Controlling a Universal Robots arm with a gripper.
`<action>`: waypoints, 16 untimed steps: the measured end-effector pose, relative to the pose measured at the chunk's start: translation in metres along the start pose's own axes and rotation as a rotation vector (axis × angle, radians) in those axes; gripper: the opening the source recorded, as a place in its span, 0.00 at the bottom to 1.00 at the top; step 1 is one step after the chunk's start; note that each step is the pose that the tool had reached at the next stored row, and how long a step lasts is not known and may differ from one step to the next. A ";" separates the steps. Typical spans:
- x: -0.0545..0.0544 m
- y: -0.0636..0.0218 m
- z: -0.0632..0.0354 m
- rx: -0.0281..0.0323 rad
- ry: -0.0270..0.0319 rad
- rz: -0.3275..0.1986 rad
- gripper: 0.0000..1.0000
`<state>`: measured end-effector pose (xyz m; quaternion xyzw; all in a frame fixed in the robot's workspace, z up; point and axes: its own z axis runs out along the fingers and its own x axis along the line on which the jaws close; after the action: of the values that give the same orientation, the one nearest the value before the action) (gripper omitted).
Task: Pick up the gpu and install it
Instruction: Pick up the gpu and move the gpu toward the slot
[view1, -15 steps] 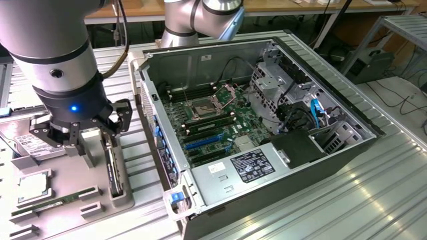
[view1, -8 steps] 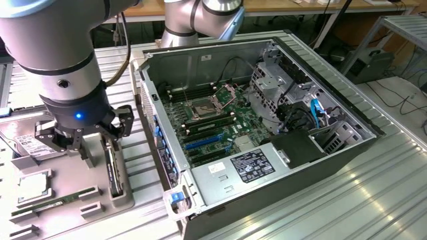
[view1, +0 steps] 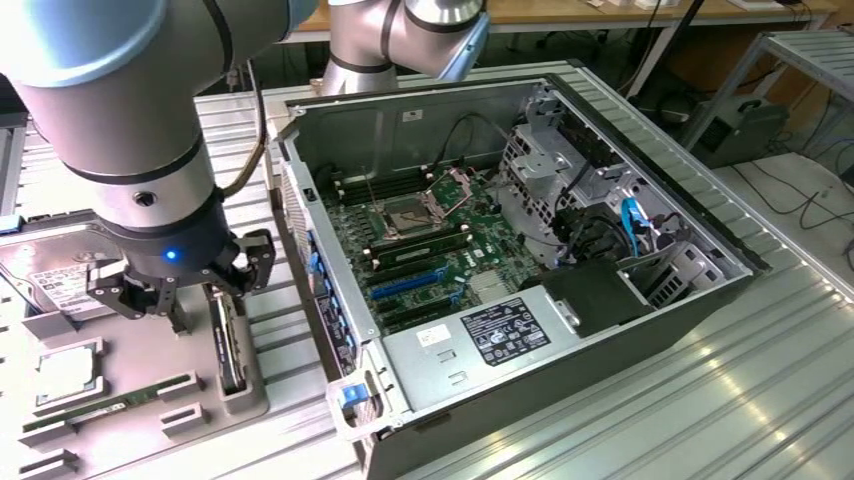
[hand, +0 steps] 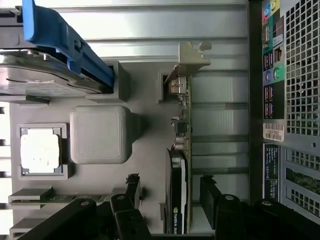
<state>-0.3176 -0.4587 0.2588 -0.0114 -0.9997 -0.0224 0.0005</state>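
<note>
Gripper (hand: 170, 187) open, one finger on each side of the gpu (hand: 181, 145); neither appears to touch it. The gpu stands on edge in a slot of the grey tray (hand: 145, 150) on the table (view1: 747, 400), just beside the open computer case (view1: 534, 250). Risk: the grip sits toward the fan end, off-centre, so the card could tilt and bind in its slot. Processor (hand: 40, 150) and hard drive (hand: 35, 75) lie well apart.

Silver-grey arm (view1: 120, 110), black end effector (view1: 200, 300)
</note>
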 end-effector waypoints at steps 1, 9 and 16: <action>0.000 -0.0003 0.0022 0.0000 -0.0003 0.005 0.60; -0.006 -0.0022 0.0191 0.0001 -0.0013 0.035 0.60; -0.006 -0.0039 0.0319 0.0002 0.0039 0.017 0.60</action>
<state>-0.3113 -0.4613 0.2268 -0.0199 -0.9995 -0.0224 0.0027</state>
